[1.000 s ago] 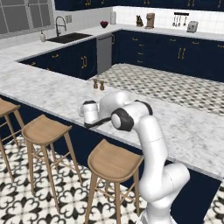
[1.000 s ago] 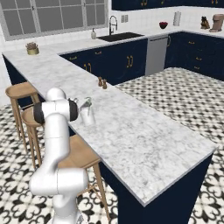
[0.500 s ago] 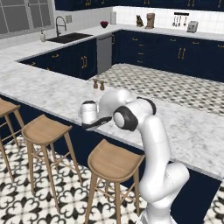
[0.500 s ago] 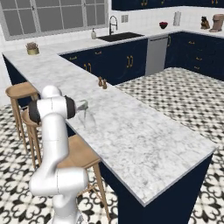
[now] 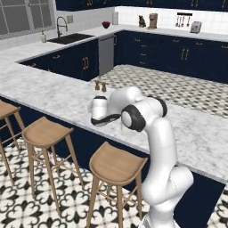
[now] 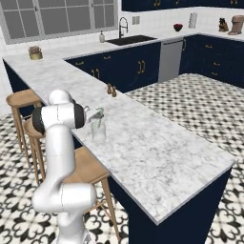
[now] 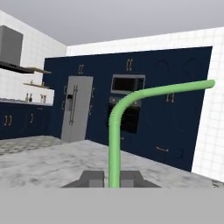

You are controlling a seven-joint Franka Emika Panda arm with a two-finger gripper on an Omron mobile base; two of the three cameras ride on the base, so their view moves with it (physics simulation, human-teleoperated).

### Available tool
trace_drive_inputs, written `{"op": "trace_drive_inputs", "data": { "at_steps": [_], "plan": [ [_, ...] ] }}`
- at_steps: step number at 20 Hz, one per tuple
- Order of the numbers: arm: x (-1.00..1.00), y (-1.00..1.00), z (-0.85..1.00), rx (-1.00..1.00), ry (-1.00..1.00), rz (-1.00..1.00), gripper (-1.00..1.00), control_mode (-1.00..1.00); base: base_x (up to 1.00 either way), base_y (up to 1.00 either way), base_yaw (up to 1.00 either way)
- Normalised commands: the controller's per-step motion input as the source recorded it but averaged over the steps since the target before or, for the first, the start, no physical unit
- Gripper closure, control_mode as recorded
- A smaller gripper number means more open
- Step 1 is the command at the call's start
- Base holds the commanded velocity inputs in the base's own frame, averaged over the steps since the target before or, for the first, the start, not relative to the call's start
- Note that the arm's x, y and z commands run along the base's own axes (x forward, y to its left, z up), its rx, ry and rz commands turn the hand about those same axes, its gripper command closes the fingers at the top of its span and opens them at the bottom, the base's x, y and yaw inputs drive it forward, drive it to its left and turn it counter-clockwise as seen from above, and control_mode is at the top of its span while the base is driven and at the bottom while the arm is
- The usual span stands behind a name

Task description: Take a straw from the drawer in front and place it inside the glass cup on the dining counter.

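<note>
A thin green straw (image 7: 114, 144) with a bent end stands up between my two fingertips, and my gripper (image 7: 113, 178) is slightly open around it. In the right base view the gripper (image 6: 96, 114) reaches sideways over the near edge of the dining counter (image 6: 147, 147). The straw's lower part is inside the clear glass cup (image 6: 99, 132). In the left base view my white hand (image 5: 99, 109) hides the cup. The drawer is out of view.
Two small brown shakers (image 5: 100, 85) stand on the dining counter (image 5: 53, 95) beyond the hand. Round wooden stools (image 5: 116, 162) line the counter's near side. A fridge (image 7: 75, 114) and a wall oven (image 7: 127, 105) stand across the room.
The arm's elbow has swung right in the left base view. The hand stays over the cup, now slightly open around the straw.
</note>
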Motion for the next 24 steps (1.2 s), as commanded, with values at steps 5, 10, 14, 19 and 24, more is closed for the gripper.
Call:
{"op": "trace_drive_inputs", "data": {
  "at_steps": [5, 10, 14, 19, 24],
  "plan": [
    [-0.12, 0.01, -0.19, 0.00, -0.28, 0.00, -1.00, -1.00, 0.00, 0.00, 0.00],
    [-0.20, 0.26, -0.01, 0.00, -0.33, 0.00, -1.00, -1.00, 0.00, 0.00, 0.00],
    [-0.57, 0.73, 0.81, -0.01, -0.33, 0.07, -1.00, -1.00, 0.00, 0.00, 0.00],
    [-0.98, -0.15, 0.96, 0.20, -0.55, 0.00, -1.00, -1.00, 0.00, 0.00, 0.00],
    [-0.94, -0.42, 0.11, 0.50, -0.96, 0.00, -1.00, -1.00, 0.00, 0.00, 0.00]
  ]
}}
